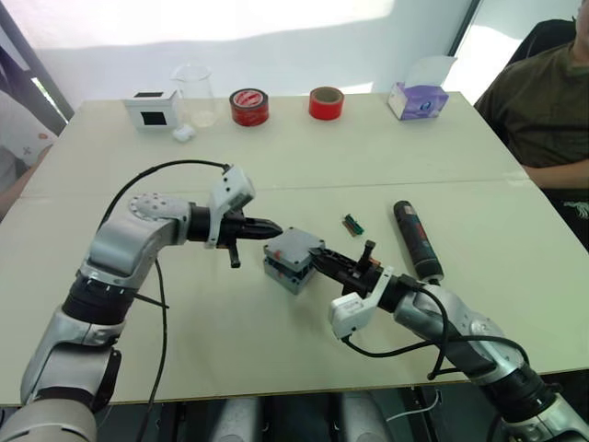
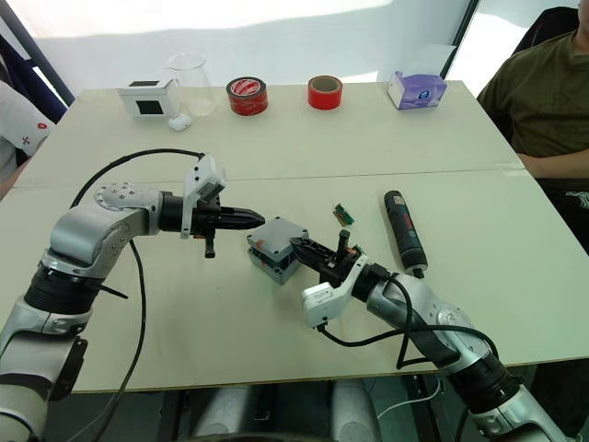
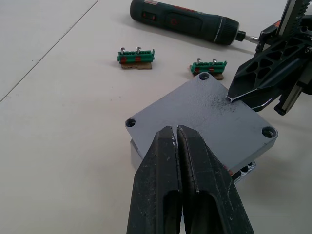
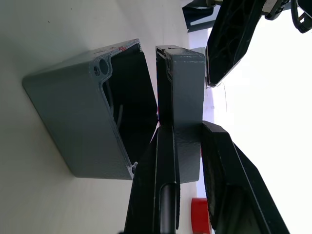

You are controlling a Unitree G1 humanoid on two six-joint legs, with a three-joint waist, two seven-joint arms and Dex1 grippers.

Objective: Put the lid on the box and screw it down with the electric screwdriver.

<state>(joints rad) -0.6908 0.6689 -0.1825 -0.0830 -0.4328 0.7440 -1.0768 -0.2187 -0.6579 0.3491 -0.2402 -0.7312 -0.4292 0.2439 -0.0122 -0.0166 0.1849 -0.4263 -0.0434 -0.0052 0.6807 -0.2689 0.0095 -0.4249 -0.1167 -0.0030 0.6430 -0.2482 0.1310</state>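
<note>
At table centre, the right gripper pinches the lid edge, tilted over the box. Left gripper, jaws closed, touches the lid. Screwdriver lies at 3 o'clock.

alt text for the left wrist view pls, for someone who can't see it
The left gripper, fingers shut, points at the grey lid, which lies askew on the box while the right gripper holds its far edge. Beyond lie two green connectors and the electric screwdriver on the table.
</note>
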